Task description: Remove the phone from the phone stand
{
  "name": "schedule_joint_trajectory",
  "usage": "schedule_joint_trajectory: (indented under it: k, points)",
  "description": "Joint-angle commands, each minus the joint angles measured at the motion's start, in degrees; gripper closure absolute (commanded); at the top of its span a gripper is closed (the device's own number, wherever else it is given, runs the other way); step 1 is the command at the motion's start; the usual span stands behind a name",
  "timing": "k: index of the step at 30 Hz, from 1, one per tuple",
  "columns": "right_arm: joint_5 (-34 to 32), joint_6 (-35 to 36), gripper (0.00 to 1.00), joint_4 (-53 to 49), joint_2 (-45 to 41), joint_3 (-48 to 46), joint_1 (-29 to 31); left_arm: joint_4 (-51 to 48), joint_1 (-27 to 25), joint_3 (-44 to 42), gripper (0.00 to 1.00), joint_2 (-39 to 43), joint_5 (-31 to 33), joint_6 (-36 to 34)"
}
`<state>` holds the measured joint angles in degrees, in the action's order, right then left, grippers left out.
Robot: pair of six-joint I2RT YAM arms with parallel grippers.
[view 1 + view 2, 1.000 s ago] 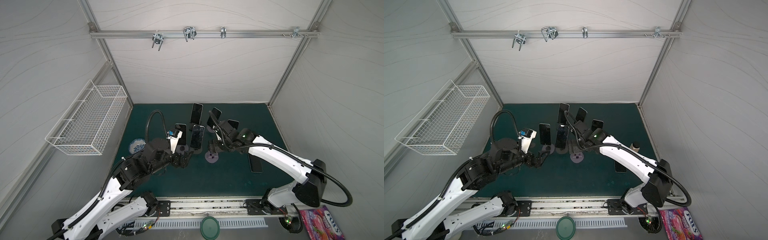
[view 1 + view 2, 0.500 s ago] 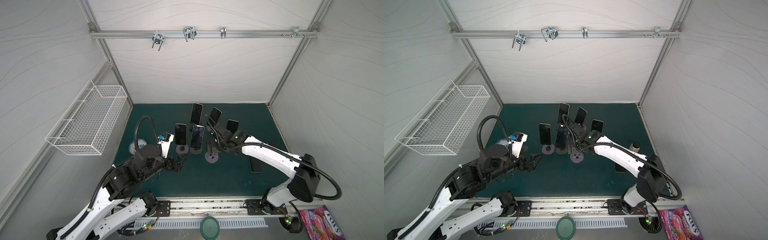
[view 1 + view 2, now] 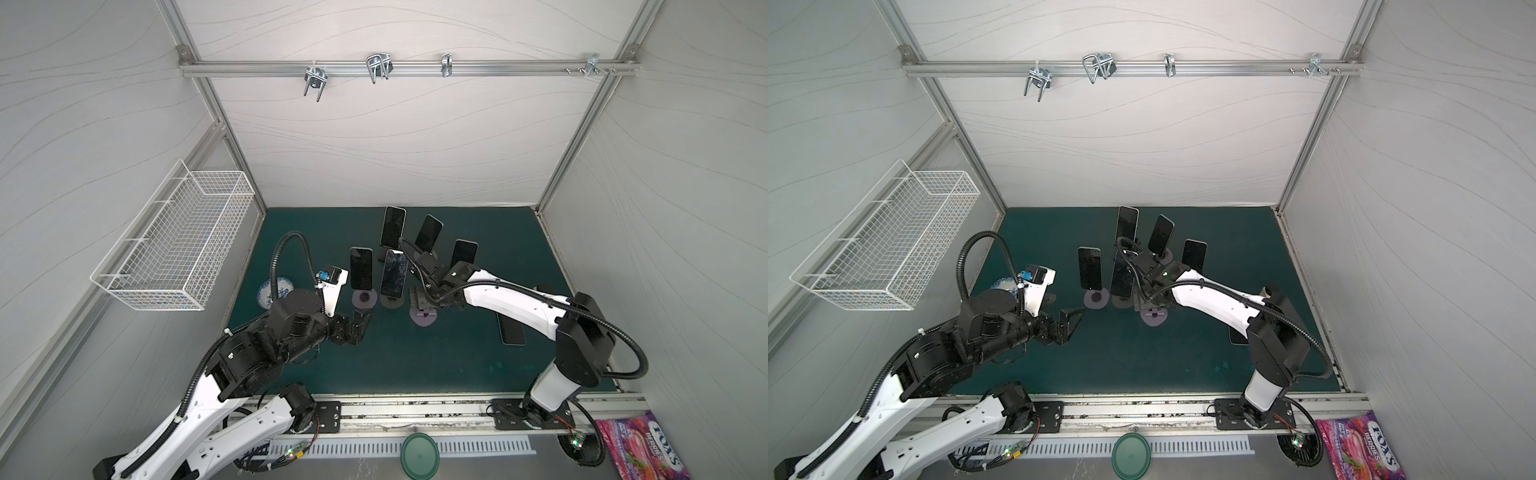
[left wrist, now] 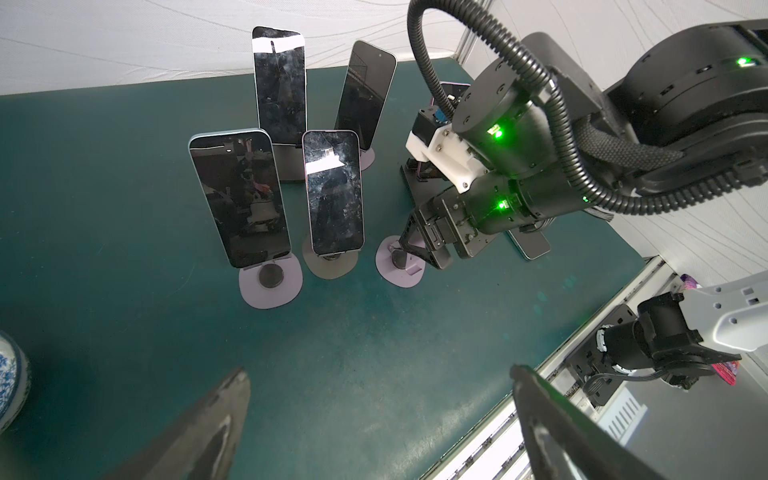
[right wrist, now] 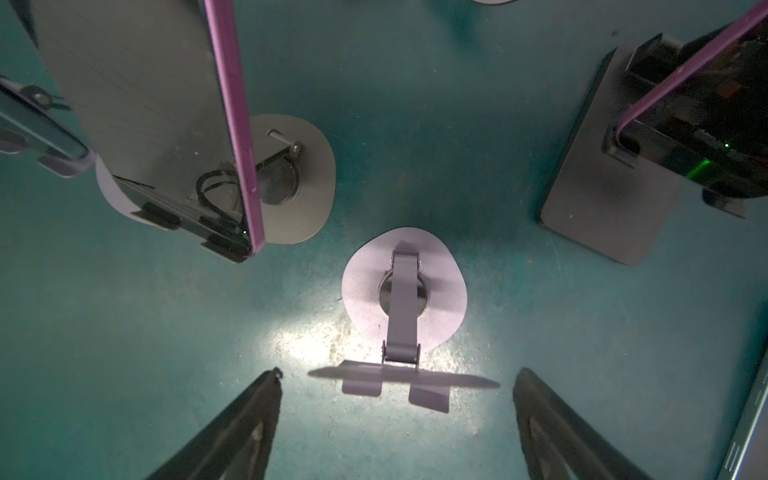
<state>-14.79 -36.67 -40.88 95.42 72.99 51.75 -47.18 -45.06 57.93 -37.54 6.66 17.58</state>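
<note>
Teal matting [image 3: 415, 365] covers the table. At its middle a cluster of standing phones [image 3: 394, 272] leans back on small stands, screens turned toward the near edge so that each rests on the lip at its foot. One lilac phone stand [image 5: 444, 299] at the right of the cluster is bare. The right gripper [image 3: 422, 305] hangs directly over it, jaws spread with nothing between them. Further right a phone [image 3: 512, 332] lies flat on the mat, well apart from every stand. It is most likely the one lifted off, so this stand's job looks done. The left gripper [image 3: 361, 318], also spread wide and empty, is held well above the table, just on the near side of the leftmost standing phone [image 3: 360, 268], probably waiting clear of the right arm.
</note>
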Motion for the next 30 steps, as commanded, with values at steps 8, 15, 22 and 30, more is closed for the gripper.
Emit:
schedule_joint_trajectory:
  k: [8, 15, 22, 30]
  points:
    - [-1.6, -1.1, 0.16, 1.7, 3.0, 2.4, 0.1, -0.3, -0.1, 0.1, 0.01, 0.6, 0.0, 1.0]
    - [-2.1, -0.9, 0.19, 2.4, 4.3, 2.7, -0.5, -0.3, -0.1, 0.4, 0.01, 0.5, 0.0, 1.0]
    - [-2.2, -0.6, 0.23, 2.7, 4.1, 2.2, -0.9, -0.4, -0.1, 0.4, 0.01, 0.4, 0.0, 0.9]
    - [-0.7, -0.2, 0.27, 3.8, 3.7, 1.0, -1.2, 0.4, -0.1, -0.5, 0.01, 0.7, -0.4, 2.4]
